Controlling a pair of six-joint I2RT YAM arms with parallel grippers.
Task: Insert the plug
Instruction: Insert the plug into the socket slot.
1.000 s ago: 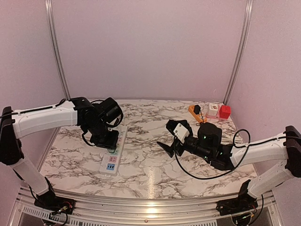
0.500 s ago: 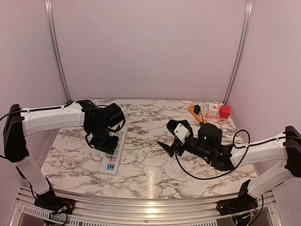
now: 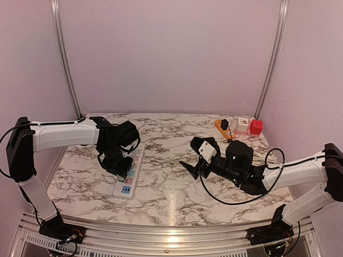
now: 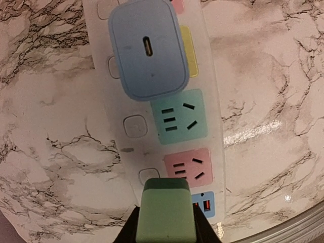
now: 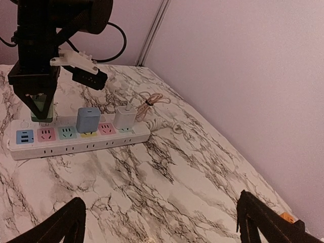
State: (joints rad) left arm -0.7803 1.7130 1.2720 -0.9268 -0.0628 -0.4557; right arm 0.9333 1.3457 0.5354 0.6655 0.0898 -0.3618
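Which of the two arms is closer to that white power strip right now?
Left. The left fingers hold a green plug just above the power strip's near end. The right fingers hang open well off to the right, over the marble table.

Soft, pinkish, even light — a glare streak on the marble table (image 3: 171, 204); wrist views slightly blurred.

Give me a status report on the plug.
Left gripper shut on green plug, over power strip near pink socket. Right gripper open, empty. Pink socket unobstructed.
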